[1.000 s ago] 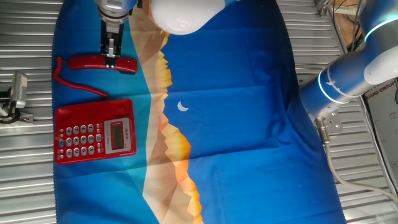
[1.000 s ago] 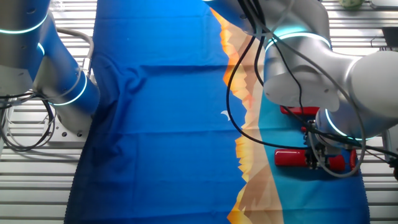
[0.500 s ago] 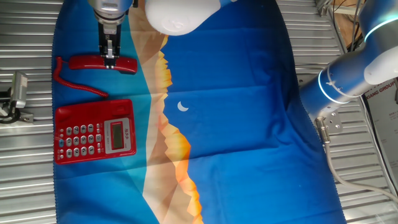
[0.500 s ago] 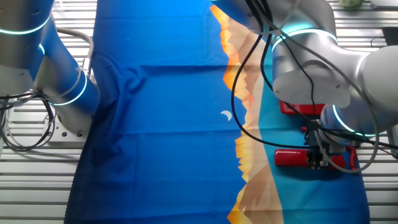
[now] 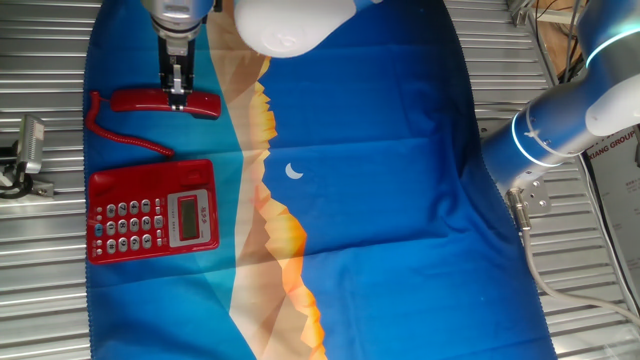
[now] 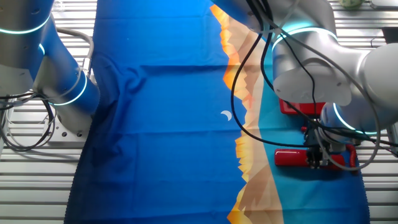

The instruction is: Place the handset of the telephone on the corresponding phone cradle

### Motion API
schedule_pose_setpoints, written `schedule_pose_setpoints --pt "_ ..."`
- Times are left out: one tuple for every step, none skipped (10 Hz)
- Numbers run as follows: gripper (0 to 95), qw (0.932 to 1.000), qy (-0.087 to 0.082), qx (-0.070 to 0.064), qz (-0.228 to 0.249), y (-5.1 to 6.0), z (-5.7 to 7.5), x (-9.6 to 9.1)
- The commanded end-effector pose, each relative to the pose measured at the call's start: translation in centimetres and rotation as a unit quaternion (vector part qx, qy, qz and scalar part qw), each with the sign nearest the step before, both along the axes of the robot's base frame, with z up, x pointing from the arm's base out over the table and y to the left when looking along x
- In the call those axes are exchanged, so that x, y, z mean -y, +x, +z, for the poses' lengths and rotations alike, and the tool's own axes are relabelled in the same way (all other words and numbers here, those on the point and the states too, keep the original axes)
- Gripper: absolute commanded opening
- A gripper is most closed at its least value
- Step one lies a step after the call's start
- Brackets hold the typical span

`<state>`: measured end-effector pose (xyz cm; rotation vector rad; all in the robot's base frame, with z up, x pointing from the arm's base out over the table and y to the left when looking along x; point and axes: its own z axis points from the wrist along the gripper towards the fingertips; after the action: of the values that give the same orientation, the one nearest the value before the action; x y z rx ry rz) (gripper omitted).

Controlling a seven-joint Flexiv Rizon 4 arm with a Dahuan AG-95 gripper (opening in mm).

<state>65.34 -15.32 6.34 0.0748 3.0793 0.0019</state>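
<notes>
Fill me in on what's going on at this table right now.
A robot arm has its gripper down on the red handset, with the fingers straddling the middle of it. The handset lies flat on the blue cloth, apart from the telephone base, and a thin cord runs between the two. The phone cradle along the base's top edge is empty, so the handset has not been placed yet.

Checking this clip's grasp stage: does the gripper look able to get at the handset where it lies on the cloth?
Probably yes. The gripper is already down over the middle of the handset, fingers straddling it, with nothing between them; whether it has closed is unclear.
</notes>
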Motion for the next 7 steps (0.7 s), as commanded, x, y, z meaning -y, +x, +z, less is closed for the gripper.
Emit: schedule_pose_setpoints --pt "38.0 0.9999 -0.006 0.005 -0.014 -0.13 0.04 -0.01" --pt "38.0 0.9998 -0.006 0.007 -0.015 -0.13 0.04 -0.01" --pt "38.0 0.9998 -0.004 0.008 -0.015 -0.13 0.04 -0.01" --pt "38.0 0.9998 -0.001 0.009 -0.015 -0.13 0.04 -0.01" --pt "38.0 0.9998 0.002 0.009 -0.016 -0.13 0.04 -0.01" --pt "38.0 0.9998 0.002 0.009 -0.017 -0.13 0.04 -0.01" --pt "38.0 0.9998 0.004 0.010 -0.018 -0.13 0.04 -0.01"
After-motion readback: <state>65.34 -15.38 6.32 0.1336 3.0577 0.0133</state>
